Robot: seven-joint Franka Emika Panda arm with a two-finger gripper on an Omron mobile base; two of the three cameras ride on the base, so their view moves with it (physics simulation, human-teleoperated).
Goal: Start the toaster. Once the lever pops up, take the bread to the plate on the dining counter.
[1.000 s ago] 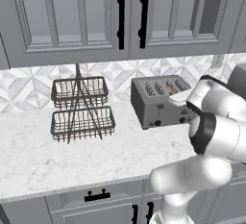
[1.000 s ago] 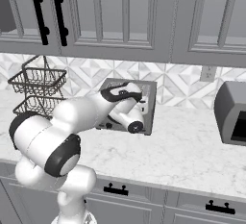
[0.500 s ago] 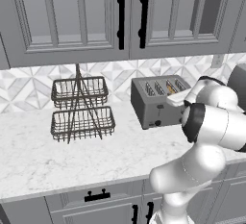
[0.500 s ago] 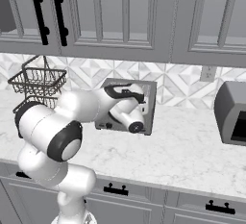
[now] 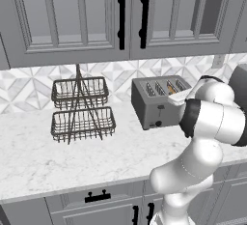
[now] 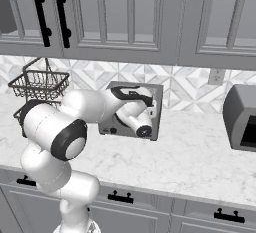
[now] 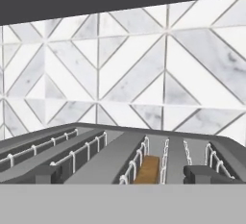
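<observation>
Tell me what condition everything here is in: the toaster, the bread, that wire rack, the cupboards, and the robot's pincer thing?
Toaster: upright on the worktop, one slot filled.
Bread: sunk in a slot, only its brown top edge showing.
Wire rack: upright, both baskets empty.
Cupboard doors: shut.
Tool: open, holding nothing, hanging just over the toaster's slots.

The marble worktop (image 5: 58,161) carries the toaster (image 5: 152,105) and a wire basket rack (image 5: 82,108).
</observation>
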